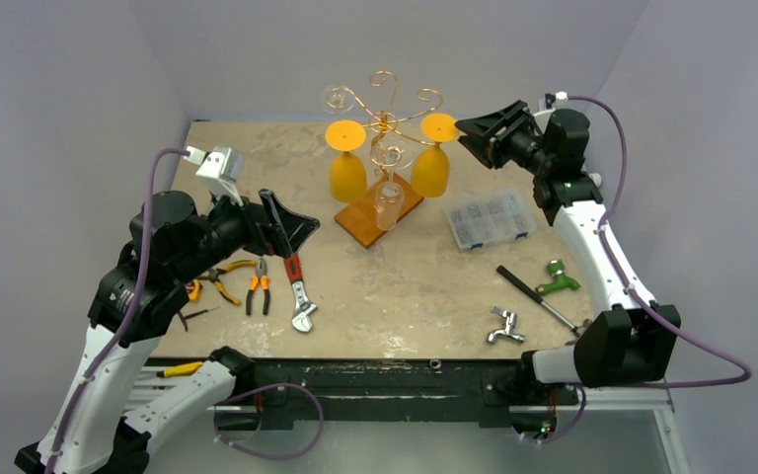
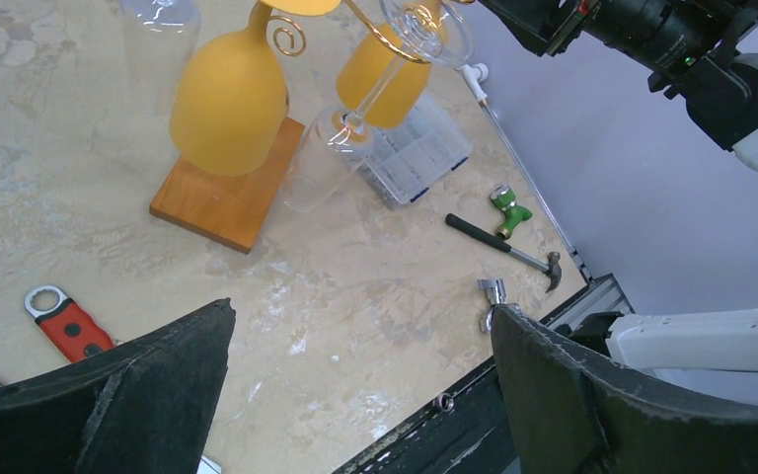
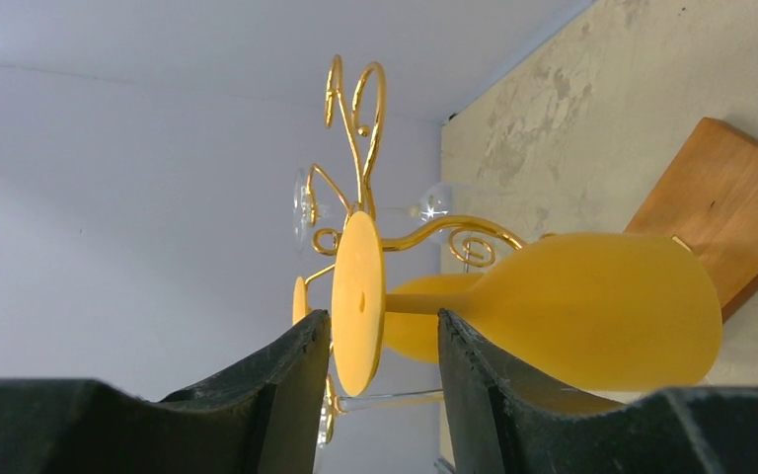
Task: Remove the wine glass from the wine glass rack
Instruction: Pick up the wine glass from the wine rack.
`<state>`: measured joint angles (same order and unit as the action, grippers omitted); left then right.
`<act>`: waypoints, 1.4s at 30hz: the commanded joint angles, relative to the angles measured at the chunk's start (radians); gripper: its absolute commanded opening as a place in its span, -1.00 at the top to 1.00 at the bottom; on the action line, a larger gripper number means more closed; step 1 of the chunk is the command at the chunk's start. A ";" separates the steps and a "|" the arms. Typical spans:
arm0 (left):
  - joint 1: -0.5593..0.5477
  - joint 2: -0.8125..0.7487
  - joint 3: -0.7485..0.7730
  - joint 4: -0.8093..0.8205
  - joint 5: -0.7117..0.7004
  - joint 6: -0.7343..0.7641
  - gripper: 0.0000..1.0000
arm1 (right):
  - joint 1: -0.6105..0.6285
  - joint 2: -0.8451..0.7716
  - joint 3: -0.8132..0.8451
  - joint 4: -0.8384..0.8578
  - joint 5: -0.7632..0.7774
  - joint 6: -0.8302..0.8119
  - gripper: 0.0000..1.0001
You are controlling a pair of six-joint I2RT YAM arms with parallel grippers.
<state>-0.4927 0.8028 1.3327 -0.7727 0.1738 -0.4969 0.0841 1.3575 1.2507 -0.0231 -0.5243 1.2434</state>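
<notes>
The wine glass rack (image 1: 385, 109) is a golden wire stand on an orange-brown wooden base (image 1: 362, 223) at the back middle. Two yellow wine glasses hang upside down on it, one left (image 1: 346, 163) and one right (image 1: 433, 158). A clear glass (image 1: 389, 197) hangs at the front. My right gripper (image 1: 471, 133) is partly open and closing beside the right yellow glass. In the right wrist view the gripper (image 3: 380, 326) straddles that glass's round foot (image 3: 358, 296), and the bowl (image 3: 592, 306) lies beyond. My left gripper (image 1: 294, 209) is open and empty, in front and to the left of the rack (image 2: 363, 316).
A clear plastic parts box (image 1: 491, 218) sits right of the rack base. A hammer (image 1: 538, 296), a green fitting (image 1: 558, 278) and a metal tap (image 1: 504, 324) lie front right. A red wrench (image 1: 298, 286) and orange pliers (image 1: 257, 286) lie front left.
</notes>
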 commanded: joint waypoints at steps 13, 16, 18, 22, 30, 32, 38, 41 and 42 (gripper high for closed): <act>-0.004 0.009 0.010 0.035 -0.019 -0.009 -0.98 | -0.002 0.040 0.068 0.063 -0.080 0.013 0.23; -0.004 0.010 0.008 0.035 -0.019 -0.010 -0.97 | -0.001 0.039 0.070 0.062 -0.090 0.013 0.25; -0.004 0.010 0.007 0.036 -0.020 -0.012 -0.97 | -0.001 0.041 0.069 0.060 -0.087 0.014 0.28; -0.004 0.013 0.003 0.041 -0.020 -0.018 -0.98 | -0.002 0.043 0.068 0.056 -0.083 0.014 0.33; -0.004 0.033 0.003 0.058 -0.004 -0.033 -0.97 | -0.001 0.044 0.080 0.066 -0.123 0.015 0.40; -0.004 0.037 0.003 0.066 -0.002 -0.040 -0.97 | -0.001 0.048 0.087 0.063 -0.130 0.011 0.41; -0.004 0.038 -0.006 0.083 0.000 -0.066 -0.96 | -0.001 0.052 0.094 0.065 -0.139 0.008 0.52; -0.004 0.036 -0.014 0.087 -0.002 -0.074 -0.96 | -0.002 0.051 0.098 0.062 -0.143 0.004 0.58; -0.004 0.034 -0.016 0.088 -0.003 -0.075 -0.95 | -0.002 0.051 0.099 0.062 -0.144 0.002 0.61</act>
<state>-0.4927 0.8471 1.3254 -0.7422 0.1635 -0.5434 0.0841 1.4075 1.2972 0.0006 -0.6403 1.2568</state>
